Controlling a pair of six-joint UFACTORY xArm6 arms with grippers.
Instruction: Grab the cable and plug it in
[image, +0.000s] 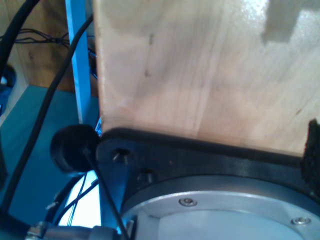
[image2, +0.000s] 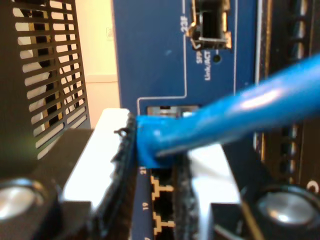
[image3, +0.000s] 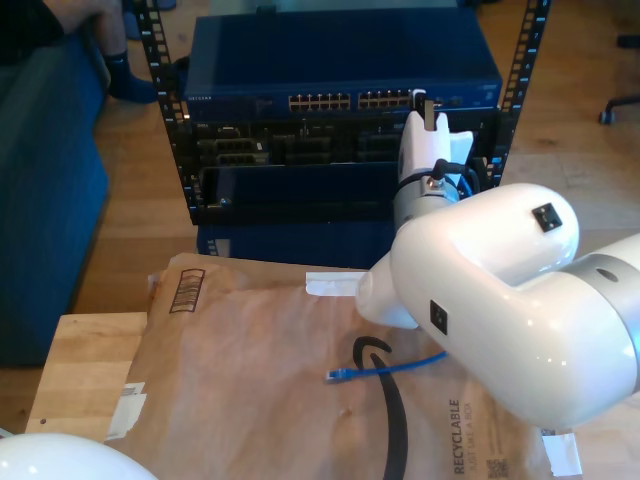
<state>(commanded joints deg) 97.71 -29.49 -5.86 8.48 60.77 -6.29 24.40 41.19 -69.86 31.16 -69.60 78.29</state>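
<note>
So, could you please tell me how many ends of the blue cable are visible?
2: one plug lies loose on the brown paper; the other end is pinched between my second gripper's fingers at the switch.

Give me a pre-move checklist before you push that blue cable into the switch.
1. Grip on the plug: ok. My second gripper is shut on the cable near its plug end.
2. Aim: ok. The plug sits right at the blue switch, by a row of ports.
3. Plug seated: cannot tell; its tip is hidden behind the fingers.
4. Slack: ok. The free end lies loose on the brown paper.
5. My first gripper: cannot tell; its camera faces a wooden board.
</note>
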